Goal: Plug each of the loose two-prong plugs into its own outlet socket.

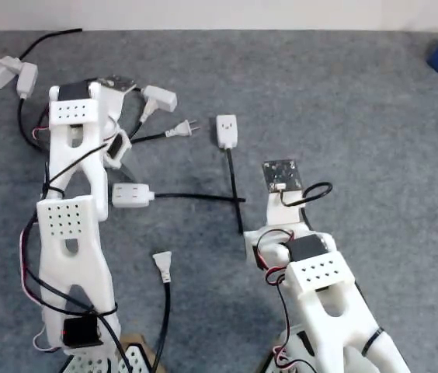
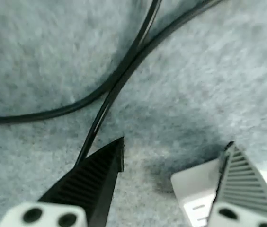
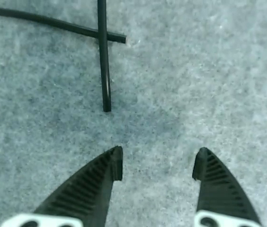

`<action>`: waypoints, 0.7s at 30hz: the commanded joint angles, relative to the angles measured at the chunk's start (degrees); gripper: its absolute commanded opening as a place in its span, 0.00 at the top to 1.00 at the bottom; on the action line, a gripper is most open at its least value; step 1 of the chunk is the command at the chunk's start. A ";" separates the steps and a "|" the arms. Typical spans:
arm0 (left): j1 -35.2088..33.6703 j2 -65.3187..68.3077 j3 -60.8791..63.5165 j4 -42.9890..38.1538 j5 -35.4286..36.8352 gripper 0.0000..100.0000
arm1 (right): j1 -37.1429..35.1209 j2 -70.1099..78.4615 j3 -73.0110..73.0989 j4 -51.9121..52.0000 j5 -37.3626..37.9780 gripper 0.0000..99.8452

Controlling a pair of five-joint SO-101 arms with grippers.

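Plugs lay loose on the carpet [image 1: 359, 116], others already seated in sockets. My left gripper [image 2: 175, 144] stood wide open and low over the carpet, clamping nothing. A white block [image 2: 195, 189] touched the inner face of its pale finger [image 2: 240, 175], and I could not tell whether that block was a plug or a socket. Two black cords [image 2: 124, 71] ran side by side just past its dark finger [image 2: 95, 179].

My right gripper [image 3: 157, 158] was only part open and held nothing. A cord end [image 3: 106, 101] lay a little ahead of it, crossed farther out by a second cord [image 3: 43, 20].

From above, the pronged plug [image 1: 182, 128] lay between the left arm [image 1: 71, 225] and the far socket [image 1: 226, 130], prongs toward that socket, near but apart. The side socket [image 1: 132, 196] sat just beside the left arm. The near plug [image 1: 162, 266] lay between the left arm and the right arm [image 1: 324, 287], well apart from both sockets.
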 commanded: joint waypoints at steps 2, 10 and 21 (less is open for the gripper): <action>-3.03 -1.01 0.75 0.97 0.70 0.67 | -0.48 -1.36 -0.48 -0.57 0.53 0.76; -6.99 -0.84 0.92 1.05 -0.88 0.67 | -0.48 -1.36 -0.48 -0.48 0.53 0.76; -9.10 -0.92 7.43 0.97 -4.31 0.67 | -1.63 -1.01 -0.31 -0.48 0.53 0.76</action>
